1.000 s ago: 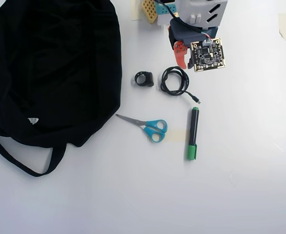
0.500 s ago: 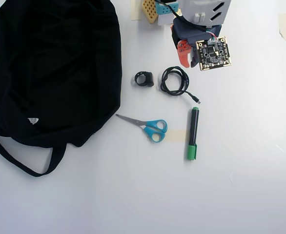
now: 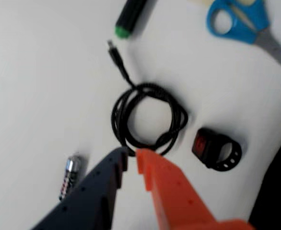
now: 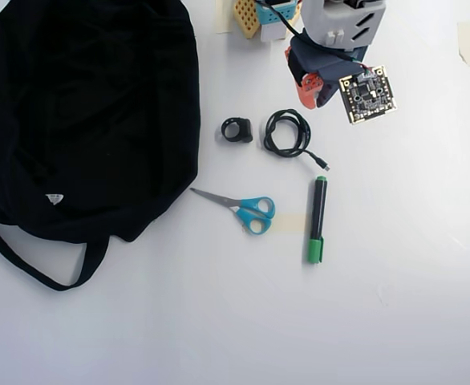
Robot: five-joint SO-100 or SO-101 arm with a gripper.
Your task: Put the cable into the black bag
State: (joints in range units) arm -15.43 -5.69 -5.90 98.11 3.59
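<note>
The cable (image 3: 147,117) lies coiled flat on the white worktop (image 3: 40,81), tail and small plug running up-left in the wrist view toward the green-capped marker (image 3: 131,17). In the overhead view the coil (image 4: 287,132) sits right of centre, well apart from the black bag (image 4: 91,112), which fills the far left.

The gripper (image 3: 131,160) hovers at the coil's near edge, jaws parted only a narrow gap and holding nothing — one dark finger, one orange. We judge the step in hand to be the approach and grasp.

To do it well, we'd open the jaws wider before dropping, then straddle the bundled strands at the coil's near rim, so both fingers close across the cord rather than landing on top. Grip where strands overlap — a single strand would likely slip or let the coil unravel. We'd keep clear of the small black ring (image 3: 217,148) just right of the coil in the wrist view; a sideways nudge could drag it along.

What differs by view: the wrist view shows the jaw gap and its alignment with the coil rim, plus a small metallic item (image 3: 71,175) at left that we can't make out from above. The overhead view shows the bag and the carry route leftward past the ring (image 4: 237,130), with the scissors (image 4: 247,210) just to one side of that line. The bag's opening isn't clear to us in either.
</note>
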